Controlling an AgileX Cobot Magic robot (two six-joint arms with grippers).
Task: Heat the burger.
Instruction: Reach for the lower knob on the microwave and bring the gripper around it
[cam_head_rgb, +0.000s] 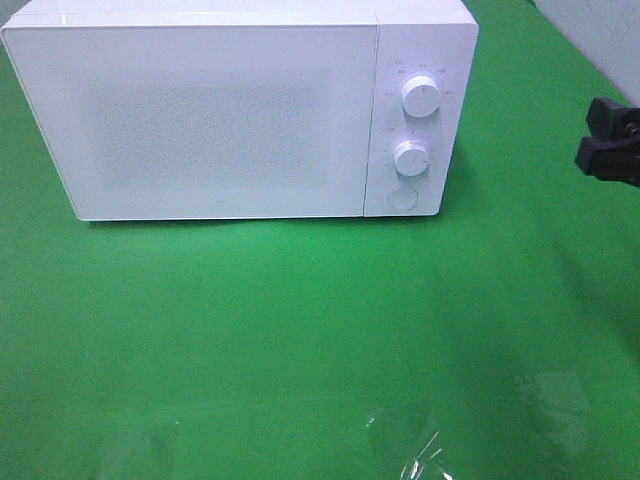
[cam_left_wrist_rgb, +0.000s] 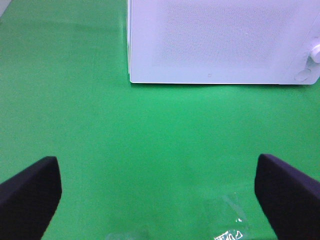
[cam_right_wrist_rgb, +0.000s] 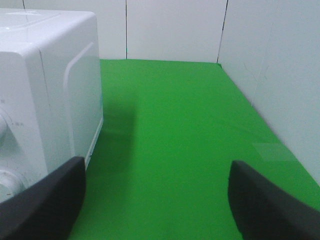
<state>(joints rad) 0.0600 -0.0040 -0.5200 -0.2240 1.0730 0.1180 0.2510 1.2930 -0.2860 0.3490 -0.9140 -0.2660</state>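
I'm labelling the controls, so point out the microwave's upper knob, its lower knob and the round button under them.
upper knob (cam_head_rgb: 421, 98), exterior high view, middle of its front face.
lower knob (cam_head_rgb: 412, 158), exterior high view, middle of its front face.
round button (cam_head_rgb: 403, 199), exterior high view, centre of the disc.

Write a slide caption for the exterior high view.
Closed white microwave on a green cloth, burger nowhere in view, black robot arm at the right edge.
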